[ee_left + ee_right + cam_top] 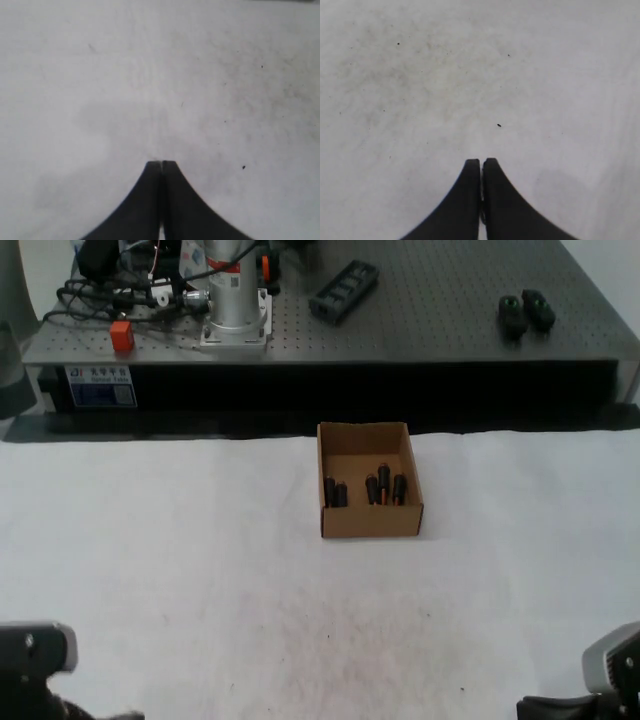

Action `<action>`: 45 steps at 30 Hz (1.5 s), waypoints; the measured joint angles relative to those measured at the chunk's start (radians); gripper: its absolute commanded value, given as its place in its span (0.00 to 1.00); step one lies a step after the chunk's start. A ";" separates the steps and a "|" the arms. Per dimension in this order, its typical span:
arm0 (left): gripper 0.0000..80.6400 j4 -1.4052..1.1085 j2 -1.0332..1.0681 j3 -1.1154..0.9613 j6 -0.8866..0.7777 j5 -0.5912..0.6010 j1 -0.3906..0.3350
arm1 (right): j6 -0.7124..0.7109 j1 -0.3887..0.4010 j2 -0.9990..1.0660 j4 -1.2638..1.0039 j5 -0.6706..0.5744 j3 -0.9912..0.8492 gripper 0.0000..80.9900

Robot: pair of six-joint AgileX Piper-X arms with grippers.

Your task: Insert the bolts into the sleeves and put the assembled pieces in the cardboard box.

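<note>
Here's the cardboard box [368, 523], sitting open-topped midway along the far edge of the white sheet [200, 570], well apart from both near corners. Count what's inside: five dark pieces [384, 480] on the box floor, two side by side toward one wall and three clustered toward the other. There is a hint of orange among the three. They are too small to tell bolt from sleeve.

Left gripper [161, 164] now: its two black fingers are pressed together tip to tip with nothing between them, poised over bare white sheet. Right gripper [481, 162]: same story, fingers closed to a hairline seam and holding nothing, with speckled sheet underneath.

From the high view, part of one arm [35, 660] shows at one near corner and part of another at the opposite corner. The one at the near-left corner is the left arm, the other the right.

Beyond the sheet lies the perforated plate [430, 330]. On it stand one metal post [235, 300], one orange block [121, 335] beside a tangle of cables [95, 290], and one black tray [343, 290]. Two black parts [526, 312] sit next to each other near the far corner.
</note>
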 measured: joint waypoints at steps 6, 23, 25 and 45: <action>0.01 -0.077 -0.116 0.067 0.000 0.033 0.000 | 0.000 0.000 0.000 0.000 0.000 0.000 0.01; 0.01 -0.009 -0.359 0.193 -0.056 0.036 0.000 | 0.161 0.000 0.017 -0.156 0.000 0.093 0.01; 0.01 -0.009 -0.359 0.198 -0.056 0.036 0.000 | 0.174 0.000 0.017 -0.184 0.000 0.105 0.01; 0.01 -0.012 -0.362 0.243 -0.118 0.061 0.000 | 0.177 0.000 0.017 -0.201 0.022 0.105 0.01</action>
